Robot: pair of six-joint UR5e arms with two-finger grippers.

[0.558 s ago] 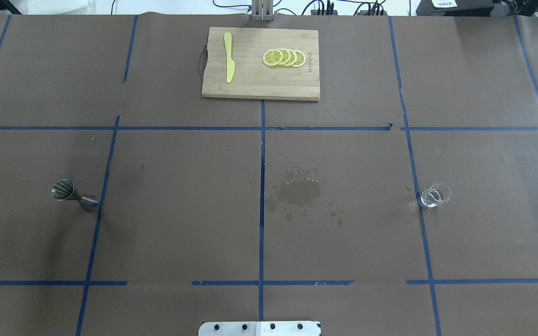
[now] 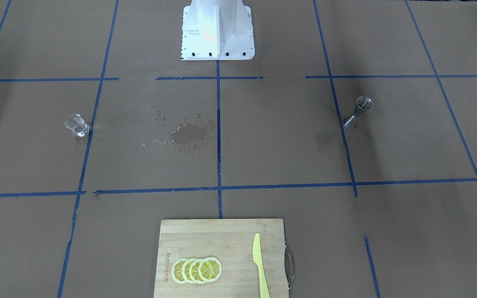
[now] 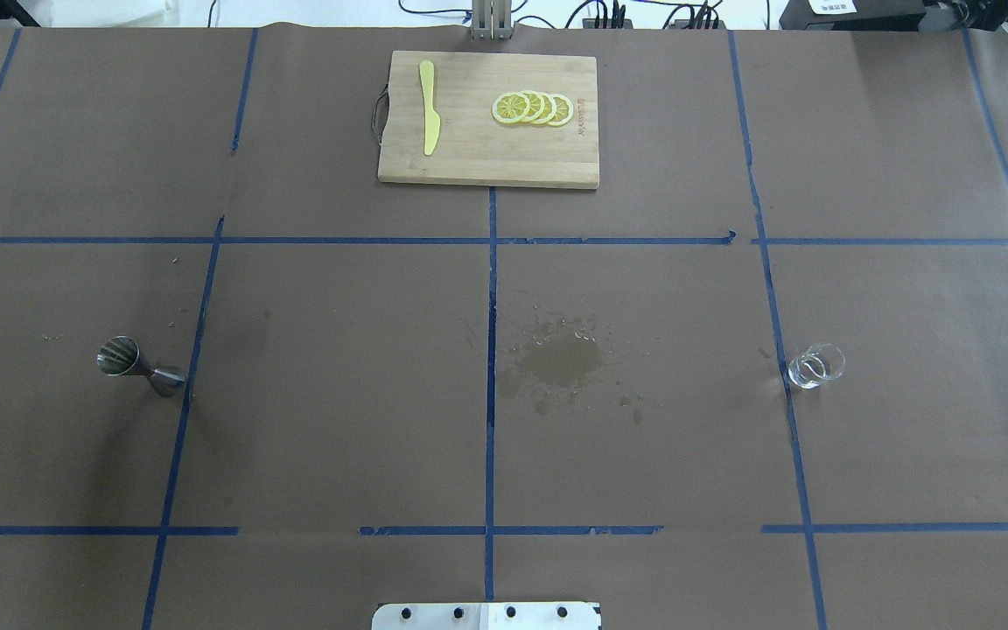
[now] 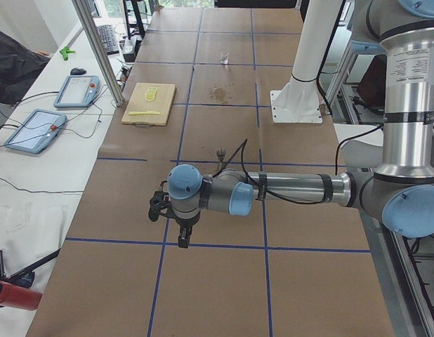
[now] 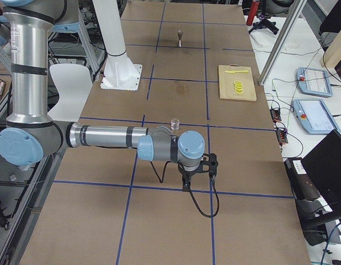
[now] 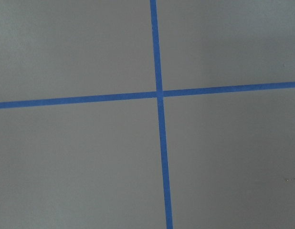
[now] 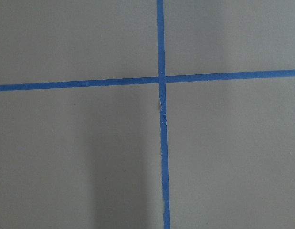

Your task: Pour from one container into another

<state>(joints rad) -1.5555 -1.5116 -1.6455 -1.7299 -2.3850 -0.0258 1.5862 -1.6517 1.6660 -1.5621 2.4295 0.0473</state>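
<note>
- The glass cup (image 3: 815, 366) stands upright on the brown-papered desk (image 3: 338, 420), out on the robot's right side, just beside a blue tape line (image 3: 775, 332).
- The steel jigger (image 3: 141, 367) stands upright on one cone, far over on the robot's left, its foot just beside another tape line. The two vessels are well apart.
- Between them, just to the right of the centre tape line in the overhead view, there is a dark wet patch (image 3: 561, 360) with small splashes round it.
- From the left end of the desk I see the left fingers (image 4: 182, 240) pointing down over a tape line, near the desk end, well away from the jigger. I cannot tell how far open they are; nothing visible hangs from them.
- From the right end, the right fingers (image 5: 186, 185) likewise point down near a tape crossing, with the glass cup standing farther in behind the arm. Their opening I cannot tell either.
- At the far edge lies a wooden cutting board (image 3: 486, 166) carrying a fan of lemon slices (image 3: 532, 108) and a yellow knife (image 3: 428, 118).
- Both wrist cameras show only brown paper and crossing blue tape.
</note>
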